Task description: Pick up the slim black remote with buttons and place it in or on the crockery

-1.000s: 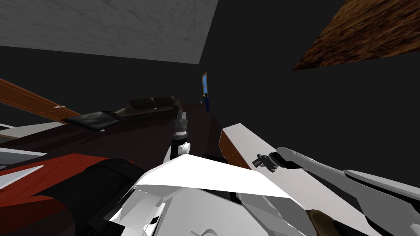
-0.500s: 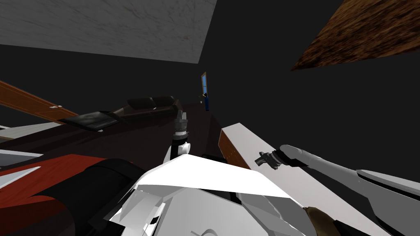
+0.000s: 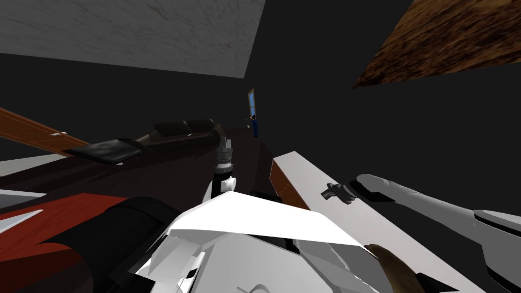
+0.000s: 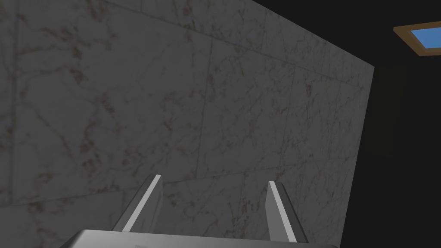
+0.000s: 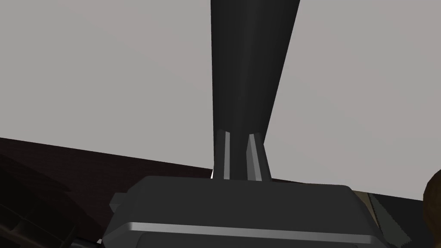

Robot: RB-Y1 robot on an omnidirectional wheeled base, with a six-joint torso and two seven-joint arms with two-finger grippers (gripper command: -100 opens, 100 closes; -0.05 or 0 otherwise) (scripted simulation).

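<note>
The right gripper [image 5: 238, 134] is clamped on the slim black remote [image 5: 250, 77]. Its two thin fingers [image 5: 224, 155] stand close together and press the remote's sides near one end. From there the remote's dark body runs straight out past the fingertips, widening a little toward its far end. No buttons can be made out on the face that shows.

Behind the remote is a flat, pale grey surface, which the head view shows to be the white top of a long counter [image 3: 315, 173] with a brown wooden side. In the head view, the right arm reaches in from the right, and its gripper hangs over that counter top about halfway along it, with the remote a small dark shape at its tip. Whether the remote touches the top or is held just above it cannot be told.

A brown rounded thing [image 3: 394, 264] lies at the counter's near end, well apart from the gripper. Its edge also shows beside the gripper's body in the right wrist view. What it is cannot be told.

The left gripper [image 4: 213, 202] has its fingers spread wide with nothing between them. In the head view it is raised beside the counter's far end, over a dark floor [image 3: 168, 173]. A dark sofa [image 3: 185, 129] stands farther off.
</note>
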